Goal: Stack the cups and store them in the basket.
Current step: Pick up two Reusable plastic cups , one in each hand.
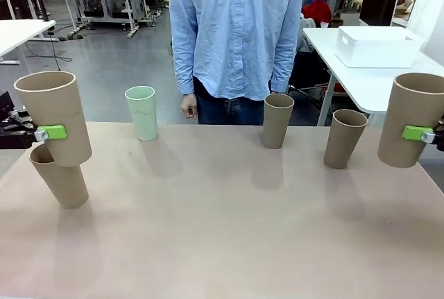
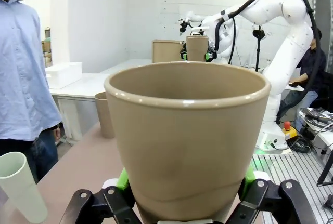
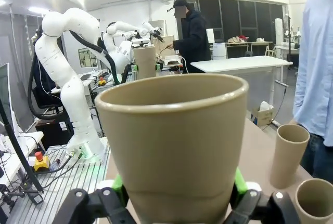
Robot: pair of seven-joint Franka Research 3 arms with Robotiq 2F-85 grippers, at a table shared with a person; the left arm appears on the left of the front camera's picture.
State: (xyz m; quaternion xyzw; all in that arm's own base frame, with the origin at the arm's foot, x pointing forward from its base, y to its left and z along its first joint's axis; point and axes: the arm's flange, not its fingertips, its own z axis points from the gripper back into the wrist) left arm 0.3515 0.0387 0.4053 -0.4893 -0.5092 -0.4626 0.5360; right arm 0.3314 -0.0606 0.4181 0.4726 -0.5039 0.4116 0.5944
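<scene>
Holding a cup each right now: the left fingers (image 1: 51, 132) are clamped around a tan cup (image 1: 54, 112) that hangs just above another tan cup on the table (image 1: 62, 181). The right fingers (image 1: 416, 133) grip a second raised cup (image 1: 414, 122) at the far right. The mint green cup (image 1: 142, 113) and two spare tan cups (image 1: 277, 120) stand apart toward the person's side. The white basket (image 1: 378, 48) sits on a separate table behind. For nesting, I'd centre the base over the lower mouth, keep it upright, drop straight down, and release only once seated.
</scene>
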